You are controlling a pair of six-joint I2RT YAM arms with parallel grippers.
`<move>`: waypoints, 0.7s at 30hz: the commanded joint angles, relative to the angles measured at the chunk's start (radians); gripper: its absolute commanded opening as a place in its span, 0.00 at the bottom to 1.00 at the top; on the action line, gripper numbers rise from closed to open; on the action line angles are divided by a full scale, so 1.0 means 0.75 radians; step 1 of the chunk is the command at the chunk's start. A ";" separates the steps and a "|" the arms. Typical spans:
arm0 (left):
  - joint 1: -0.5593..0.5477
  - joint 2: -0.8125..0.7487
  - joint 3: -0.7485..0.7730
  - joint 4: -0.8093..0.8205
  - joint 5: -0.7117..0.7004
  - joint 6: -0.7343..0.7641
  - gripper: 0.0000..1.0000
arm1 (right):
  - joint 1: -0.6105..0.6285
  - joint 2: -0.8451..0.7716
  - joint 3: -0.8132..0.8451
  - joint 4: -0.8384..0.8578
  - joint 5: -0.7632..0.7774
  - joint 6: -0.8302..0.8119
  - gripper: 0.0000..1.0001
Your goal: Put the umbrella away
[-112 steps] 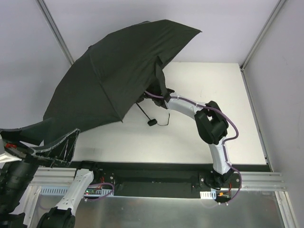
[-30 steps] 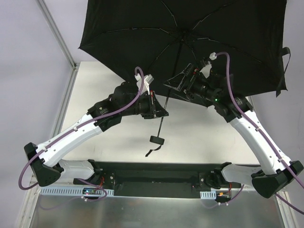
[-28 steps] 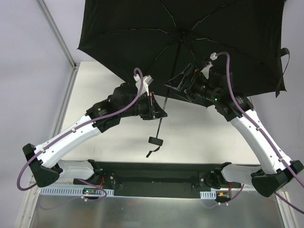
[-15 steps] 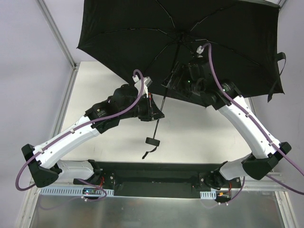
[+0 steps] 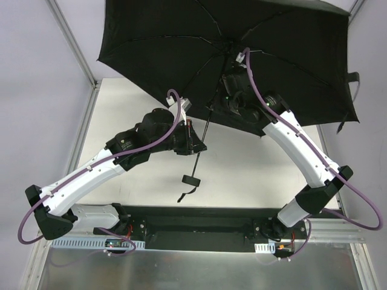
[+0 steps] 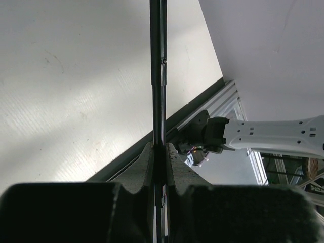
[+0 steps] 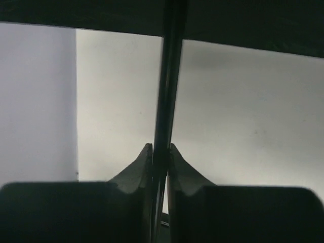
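Two grips on the shaft (image 6: 158, 76): left gripper (image 6: 159, 148) clamped shut low on it, right gripper (image 7: 161, 149) pinched higher up, umbrella (image 5: 230, 54) spread open across the upper frame, so I judge collapsing comes next, likely a steady pull toward the handle (image 5: 191, 180).

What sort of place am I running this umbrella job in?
Most likely a lab test cell, not a home: a white table boxed by plain panels and aluminium posts, with the left arm and right arm bolted to a black base plate, both holding the umbrella.
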 commanded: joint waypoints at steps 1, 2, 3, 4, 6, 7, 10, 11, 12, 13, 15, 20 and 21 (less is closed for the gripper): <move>-0.010 -0.056 0.021 0.026 -0.018 -0.045 0.02 | -0.002 -0.112 -0.089 0.269 -0.174 -0.078 0.00; -0.008 -0.066 0.023 0.028 -0.010 -0.064 0.17 | -0.012 -0.175 -0.193 0.394 -0.226 -0.068 0.00; -0.006 -0.093 0.023 0.026 -0.002 -0.074 0.30 | -0.024 -0.234 -0.275 0.561 -0.303 -0.039 0.00; -0.006 -0.117 0.019 0.026 -0.005 -0.088 0.46 | -0.042 -0.273 -0.349 0.656 -0.385 -0.014 0.00; 0.000 -0.175 -0.008 0.036 -0.010 -0.141 0.69 | -0.075 -0.339 -0.448 0.797 -0.536 0.047 0.00; 0.004 -0.203 -0.026 0.052 -0.002 -0.168 0.76 | -0.100 -0.372 -0.501 0.910 -0.614 0.082 0.00; 0.010 -0.261 -0.098 0.111 0.047 -0.248 0.86 | -0.153 -0.437 -0.658 1.237 -0.833 0.249 0.00; 0.012 -0.273 -0.126 0.146 0.066 -0.268 0.87 | -0.167 -0.454 -0.705 1.335 -0.870 0.322 0.00; 0.010 -0.279 -0.157 0.197 0.094 -0.297 0.88 | -0.175 -0.470 -0.738 1.413 -0.895 0.364 0.00; 0.010 -0.277 -0.186 0.246 0.121 -0.335 0.88 | -0.182 -0.478 -0.763 1.491 -0.923 0.409 0.00; 0.012 -0.261 -0.237 0.365 0.184 -0.383 0.87 | -0.186 -0.491 -0.787 1.567 -0.952 0.452 0.00; 0.006 -0.120 -0.176 0.525 0.362 -0.432 0.84 | -0.202 -0.501 -0.871 1.743 -0.971 0.546 0.00; 0.002 -0.100 -0.168 0.539 0.375 -0.430 0.83 | -0.204 -0.499 -0.882 1.782 -0.973 0.575 0.00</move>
